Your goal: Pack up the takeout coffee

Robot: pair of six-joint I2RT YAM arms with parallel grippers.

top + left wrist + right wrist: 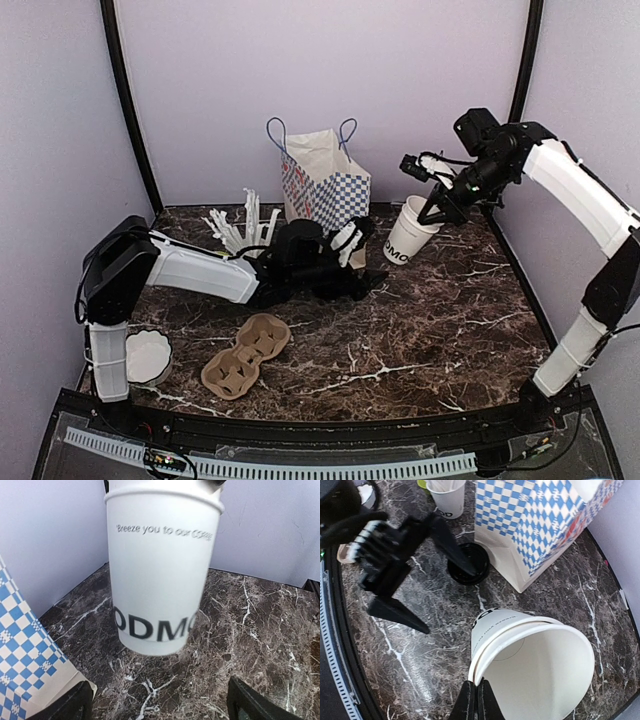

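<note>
- Toward far right corner of worktop (450, 330): two nested lidless white paper cups (408, 238), tilted, pinched at rim by right claw (436, 214).
- Mid-worktop, in front of checked bag (325, 180): black lid (481, 557).
- Mid-worktop: left claw (451, 603) spread wide, gripping nothing.

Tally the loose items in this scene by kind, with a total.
White paper cups: 3 (two nested lidless cups in right gripper, straw cup)
Black lid: 1
Checked paper bag: 1
Brown cup carrier: 1
White dish: 1
Total: 7, straws not counted
</note>
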